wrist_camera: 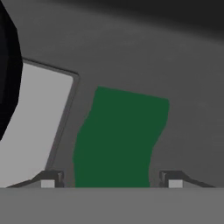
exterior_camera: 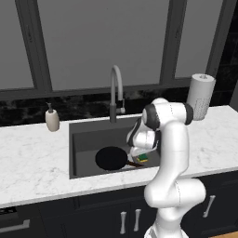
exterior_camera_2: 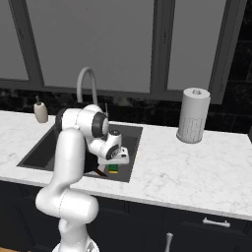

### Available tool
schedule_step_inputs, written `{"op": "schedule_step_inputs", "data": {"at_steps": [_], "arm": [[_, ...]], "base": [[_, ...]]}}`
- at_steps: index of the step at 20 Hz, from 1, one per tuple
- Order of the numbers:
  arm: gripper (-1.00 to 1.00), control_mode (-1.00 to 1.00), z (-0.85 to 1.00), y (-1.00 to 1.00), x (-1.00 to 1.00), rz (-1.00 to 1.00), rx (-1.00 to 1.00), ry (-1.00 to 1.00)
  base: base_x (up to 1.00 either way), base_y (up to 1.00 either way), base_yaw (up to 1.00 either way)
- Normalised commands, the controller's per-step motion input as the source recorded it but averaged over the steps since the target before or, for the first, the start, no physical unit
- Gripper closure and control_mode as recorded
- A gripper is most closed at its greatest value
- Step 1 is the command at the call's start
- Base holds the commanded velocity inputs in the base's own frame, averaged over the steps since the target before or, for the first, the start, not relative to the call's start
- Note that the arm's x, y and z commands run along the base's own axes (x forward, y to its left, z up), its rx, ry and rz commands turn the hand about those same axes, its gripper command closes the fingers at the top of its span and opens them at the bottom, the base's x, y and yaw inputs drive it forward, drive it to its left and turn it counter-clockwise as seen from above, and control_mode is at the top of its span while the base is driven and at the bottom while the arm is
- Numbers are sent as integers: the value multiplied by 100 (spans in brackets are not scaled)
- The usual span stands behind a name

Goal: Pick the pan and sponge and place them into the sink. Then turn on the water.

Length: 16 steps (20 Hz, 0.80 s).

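The pan (exterior_camera: 111, 158) lies in the sink (exterior_camera: 83, 139); the sponge (wrist_camera: 118, 140) sits on the sink floor between the gripper (wrist_camera: 111, 180) tips, jaws apart, seemingly released; next, lift clear and reach the faucet (exterior_camera: 116, 88) for water.

White marble counter (exterior_camera: 32, 158) over dark cabinets (exterior_camera: 102, 216) with pale bar handles (exterior_camera: 123, 222). A beige soap dispenser (exterior_camera: 52, 119) stands upright on the counter near the backsplash; a paper towel roll (exterior_camera: 201, 96) stands upright on the counter well apart from it. Dark-framed windows (exterior_camera: 102, 42) span the wall above a black marbled backsplash (exterior_camera: 28, 111).
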Motion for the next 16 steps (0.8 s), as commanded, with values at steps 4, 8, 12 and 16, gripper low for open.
{"op": "schedule_step_inputs", "data": {"at_steps": [4,8,12,16], "arm": [[-100,-100,55,3,-7,-8,0,3],[-100,-100,84,7,-29,-7,0,0],[-100,-100,100,15,-58,-4,0,-1],[-100,-100,100,0,-74,-7,1,-3]], "base": [[0,0,0],[0,0,0],[0,0,0],[0,0,0]]}}
